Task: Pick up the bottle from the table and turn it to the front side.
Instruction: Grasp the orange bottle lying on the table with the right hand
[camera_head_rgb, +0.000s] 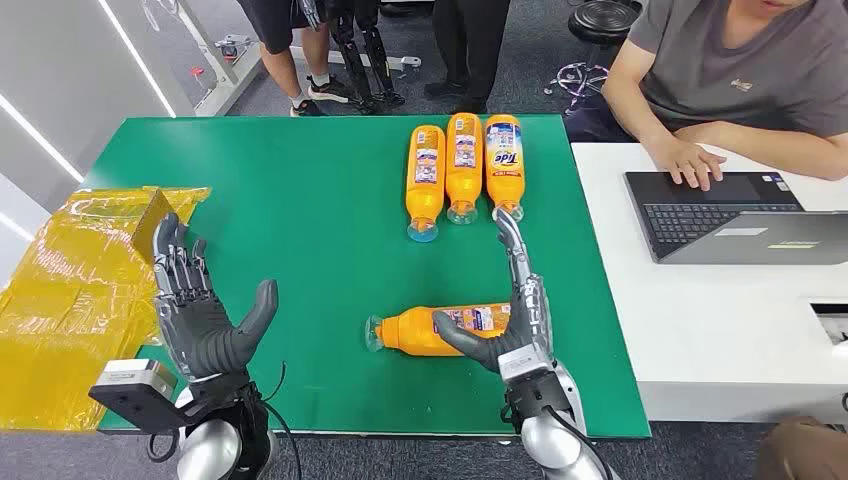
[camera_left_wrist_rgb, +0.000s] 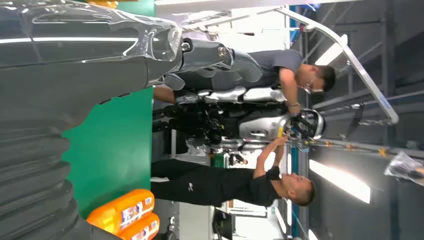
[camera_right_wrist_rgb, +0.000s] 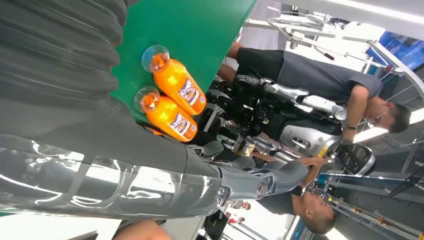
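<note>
An orange detergent bottle (camera_head_rgb: 425, 331) lies on its side on the green table (camera_head_rgb: 300, 200), near the front edge, cap to the left. My right hand (camera_head_rgb: 520, 310) is raised well above the bottle's base end, its thumb clear of the body and its fingers stretched straight away from me, not wrapped round it. My left hand (camera_head_rgb: 200, 310) is raised over the table's front left corner, fingers spread, holding nothing. Three more orange bottles (camera_head_rgb: 463, 160) lie side by side at the back, caps toward me; two of them (camera_right_wrist_rgb: 175, 90) show past my right hand in the right wrist view.
A cardboard box covered in yellow tape lies on the table's left end. A white desk (camera_head_rgb: 720, 330) adjoins the right edge, with a laptop (camera_head_rgb: 720, 215) that a seated person (camera_head_rgb: 740, 70) types on. Other people and a second robot (camera_left_wrist_rgb: 240, 120) stand behind the table.
</note>
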